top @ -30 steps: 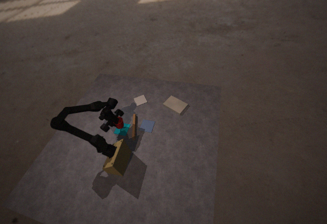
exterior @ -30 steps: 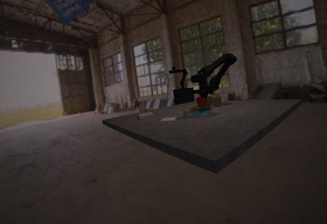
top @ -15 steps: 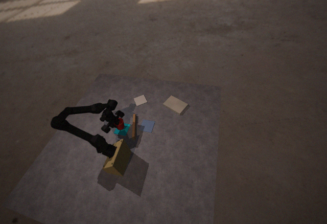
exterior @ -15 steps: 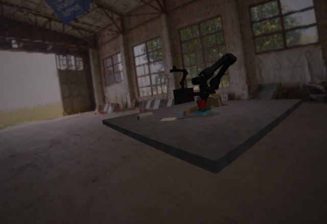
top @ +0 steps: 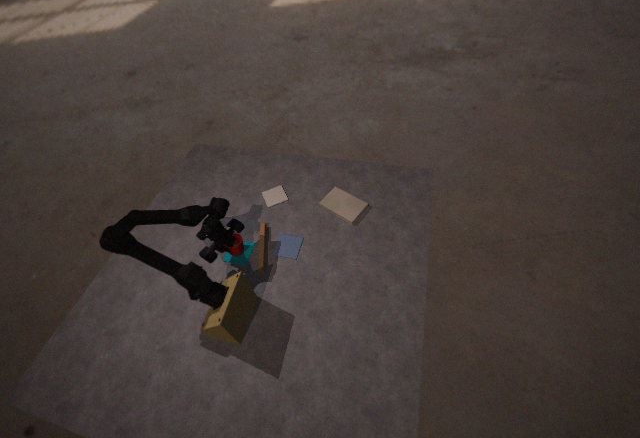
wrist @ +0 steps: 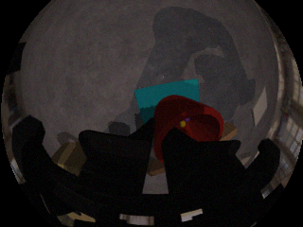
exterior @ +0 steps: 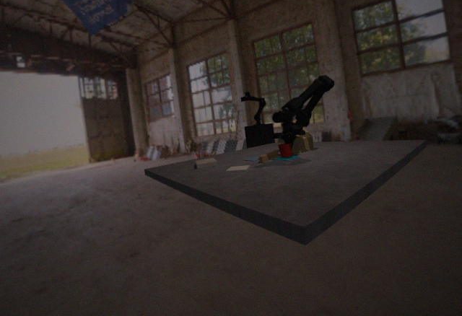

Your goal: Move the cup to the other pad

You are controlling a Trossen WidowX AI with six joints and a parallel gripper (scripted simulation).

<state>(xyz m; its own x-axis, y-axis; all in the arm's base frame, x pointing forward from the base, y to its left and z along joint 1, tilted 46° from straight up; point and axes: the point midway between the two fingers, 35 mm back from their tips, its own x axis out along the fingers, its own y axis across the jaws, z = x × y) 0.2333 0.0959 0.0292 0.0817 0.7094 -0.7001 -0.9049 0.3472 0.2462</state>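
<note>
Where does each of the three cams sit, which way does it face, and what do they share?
Top: high above the platform, angled down; shows the whole arm, its tan base block, and the gripper shut on the red cup.
Exterior: low on the floor, looking across at the platform's corner; arm seen side-on against windows.
Wrist: on the gripper, looking down past its dark fingers.
Shared: all three show the red cup over the teal pad.

Arm (top: pixel 155 260) folded back at elbow, wrist pitched down; gripper (top: pixel 231 243) clamped on red cup (top: pixel 237 245).
</note>
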